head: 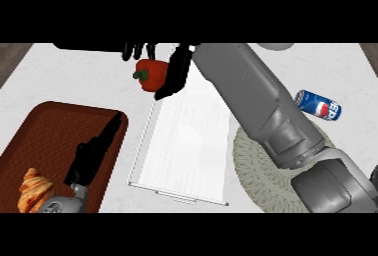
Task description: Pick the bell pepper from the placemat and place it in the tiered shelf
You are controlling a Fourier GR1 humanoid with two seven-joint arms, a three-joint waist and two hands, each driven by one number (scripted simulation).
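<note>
Currently the right robot hand reaches near the far edge of the surface, with bare room to its left. Its fingers curl round the red bell pepper, near the far end of the white tiered shelf. The brown tray holds a croissant beside the left robot hand, whose fingers are straight.
</note>
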